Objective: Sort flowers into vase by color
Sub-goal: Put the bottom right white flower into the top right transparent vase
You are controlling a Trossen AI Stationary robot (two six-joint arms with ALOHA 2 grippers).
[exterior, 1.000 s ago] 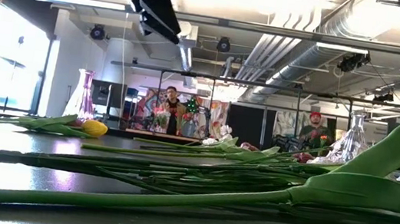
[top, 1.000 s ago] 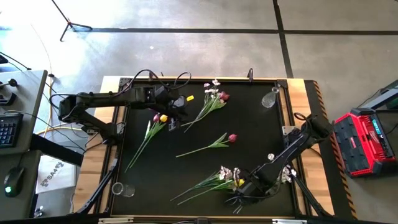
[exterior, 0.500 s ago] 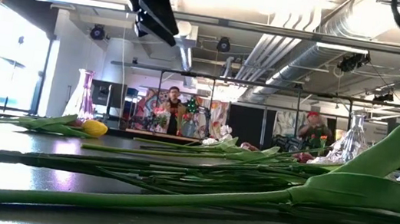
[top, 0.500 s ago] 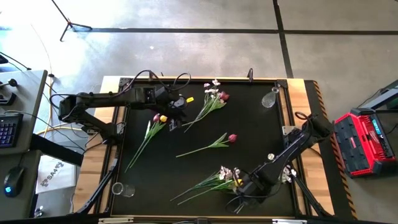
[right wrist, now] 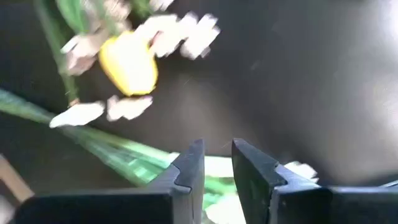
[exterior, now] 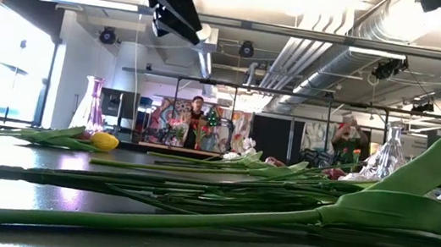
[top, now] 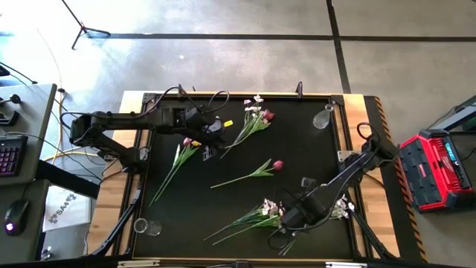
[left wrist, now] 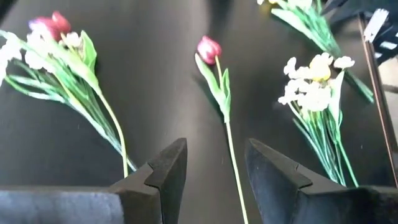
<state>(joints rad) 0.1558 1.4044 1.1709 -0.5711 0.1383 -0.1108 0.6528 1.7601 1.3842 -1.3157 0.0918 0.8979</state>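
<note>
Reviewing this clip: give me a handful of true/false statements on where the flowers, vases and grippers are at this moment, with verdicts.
1. The single red tulip lies alone near the middle of the table. True.
2. The left gripper is shut on a stem. False: its fingers are apart with nothing between them.
3. The right gripper is over the bunch with the yellow tulip at the near edge. True.
4. A glass vase at the far right corner already holds flowers. False: it is empty.
5. Another glass vase sits by the table's near left corner. True.
6. No flowers lie near the left gripper. False: a red and yellow pair lies beside it.
</note>
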